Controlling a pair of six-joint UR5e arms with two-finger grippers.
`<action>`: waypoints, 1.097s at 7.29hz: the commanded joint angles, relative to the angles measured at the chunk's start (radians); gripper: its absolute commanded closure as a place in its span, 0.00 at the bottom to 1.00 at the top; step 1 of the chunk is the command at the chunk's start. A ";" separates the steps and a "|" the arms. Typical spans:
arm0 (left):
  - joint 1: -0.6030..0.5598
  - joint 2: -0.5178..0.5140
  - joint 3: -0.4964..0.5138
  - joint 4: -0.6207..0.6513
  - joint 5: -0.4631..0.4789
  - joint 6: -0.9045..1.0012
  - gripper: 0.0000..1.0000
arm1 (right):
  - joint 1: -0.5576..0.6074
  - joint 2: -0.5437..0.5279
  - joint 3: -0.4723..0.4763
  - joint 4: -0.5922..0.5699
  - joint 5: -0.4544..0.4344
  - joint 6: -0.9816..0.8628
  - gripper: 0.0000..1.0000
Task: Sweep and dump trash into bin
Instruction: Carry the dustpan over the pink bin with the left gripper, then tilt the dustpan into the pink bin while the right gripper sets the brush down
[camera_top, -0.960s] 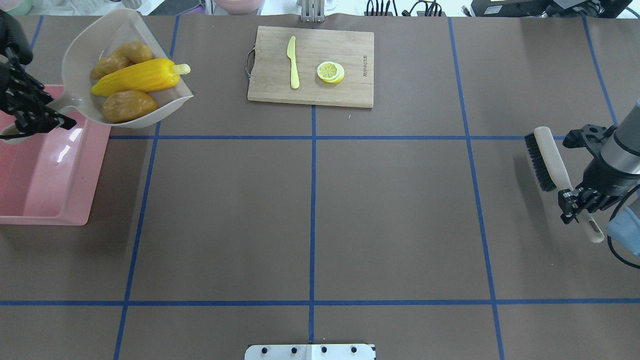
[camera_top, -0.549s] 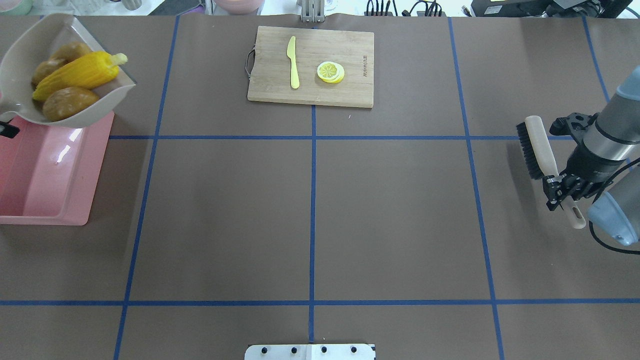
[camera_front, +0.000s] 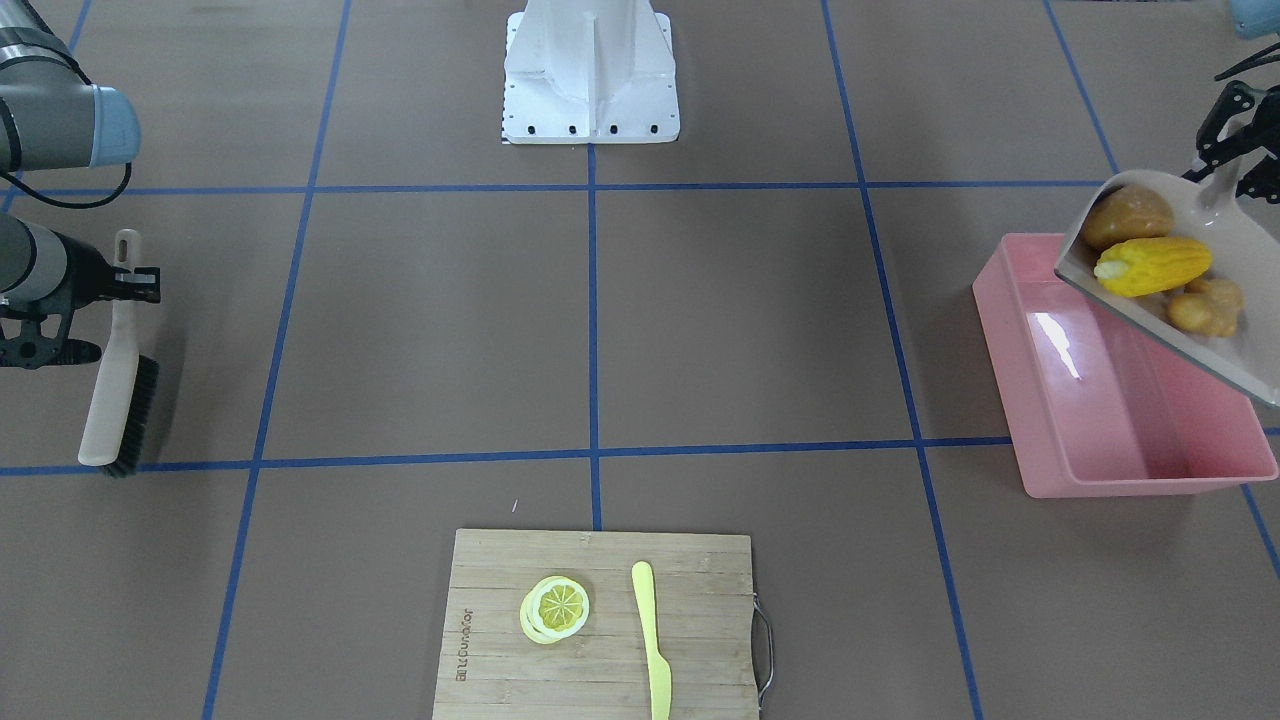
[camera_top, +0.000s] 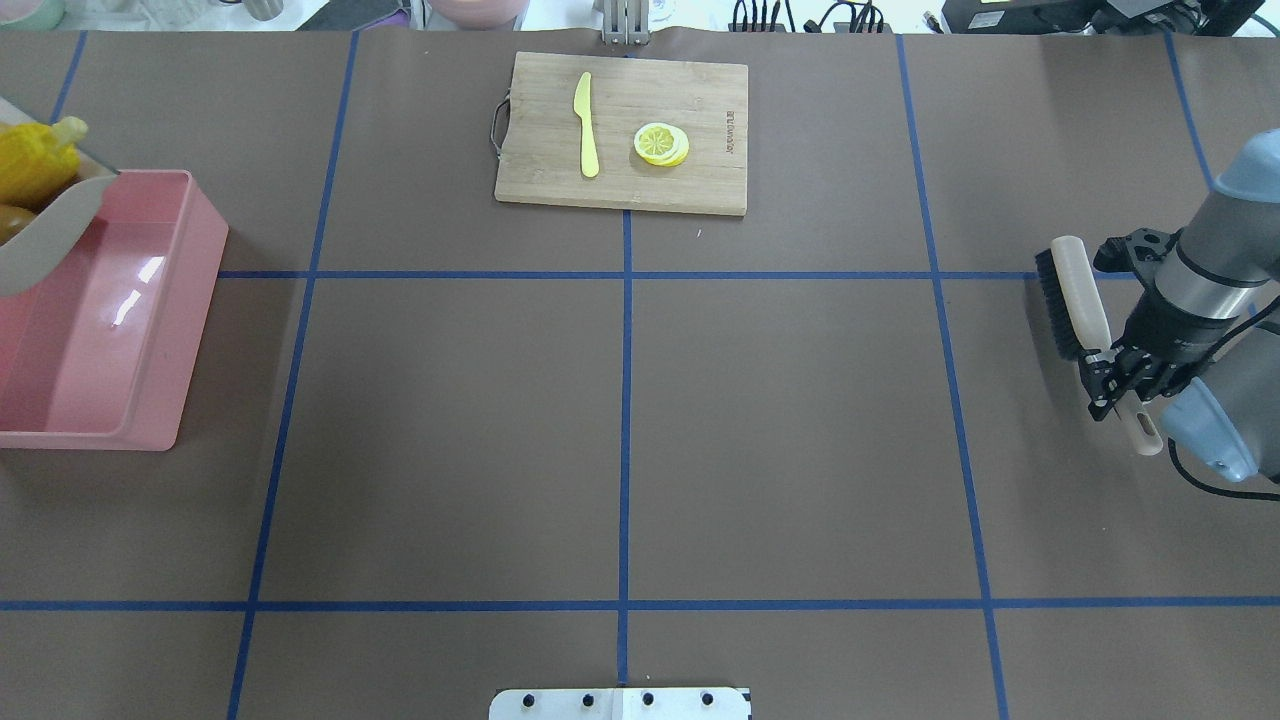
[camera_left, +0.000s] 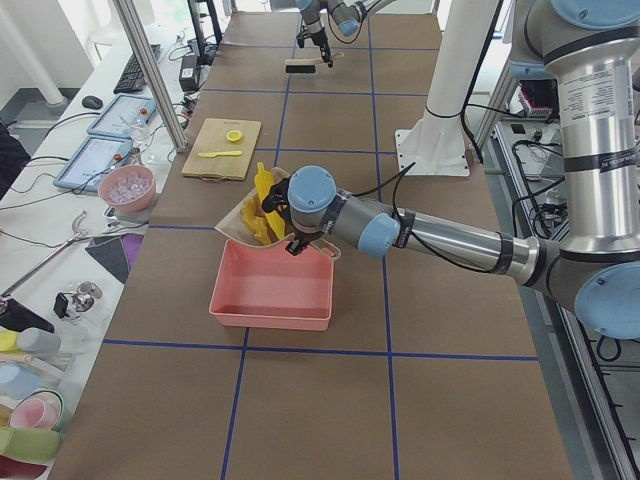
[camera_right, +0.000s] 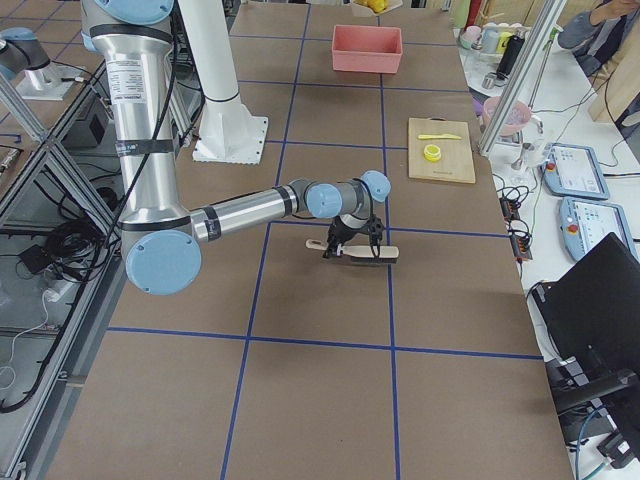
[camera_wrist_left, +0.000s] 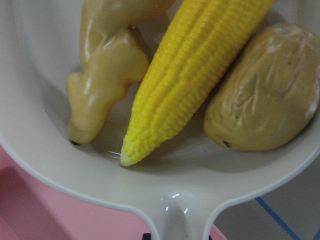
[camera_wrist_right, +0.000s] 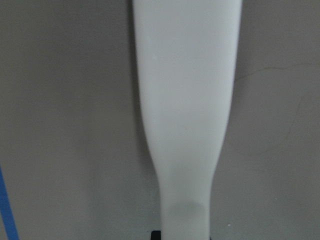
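Containers. The left pincer (camera_front: 1230, 168) was closed on the handle of a beige dustpan (camera_front: 1245, 352), which was held off the counter (camera_top: 780, 430) and reached out ahead of the fingers. All the trash lay in the pan. The corn cob (camera_front: 1150, 265) lay in the middle, its tip pointing back toward the pincer in the left wrist view. The potato (camera_front: 1128, 215) was on one side of it and the ginger root (camera_front: 1205, 308) on the other, both touching it. The pink bin (camera_front: 1100, 400) stood on the counter directly below this pincer and the pan, its glossy floor catching the light. The trash had not yet been tipped in.

The right pincer (camera_top: 1112, 386) was clamped on the pale handle of a hand brush (camera_top: 1072, 295). The bristled head pointed away from the fingers. Whether the bristles touched the counter could not be determined.

Surface. The counter was brown and marked into squares by blue tape (camera_top: 625, 450). A wooden cutting board (camera_top: 540, 130) lay well apart from both pincers, roughly between them at the edge farthest from the robot. It carried a yellow knife (camera_top: 586, 125) and a lemon slice (camera_top: 661, 143) side by side, not touching.

Room. The white arm pedestal (camera_front: 592, 75) stood at the robot's edge of the counter. Side benches holding tablets and small items ran along the operators' edge.
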 joint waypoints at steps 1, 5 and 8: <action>-0.011 0.114 -0.057 0.083 -0.005 -0.001 1.00 | -0.011 0.025 -0.008 0.000 0.001 0.001 1.00; 0.000 0.162 -0.182 0.364 0.098 0.003 1.00 | -0.023 0.050 -0.047 0.002 -0.001 0.001 1.00; 0.134 0.162 -0.256 0.544 0.160 0.013 1.00 | -0.028 0.062 -0.054 0.000 -0.001 0.001 0.97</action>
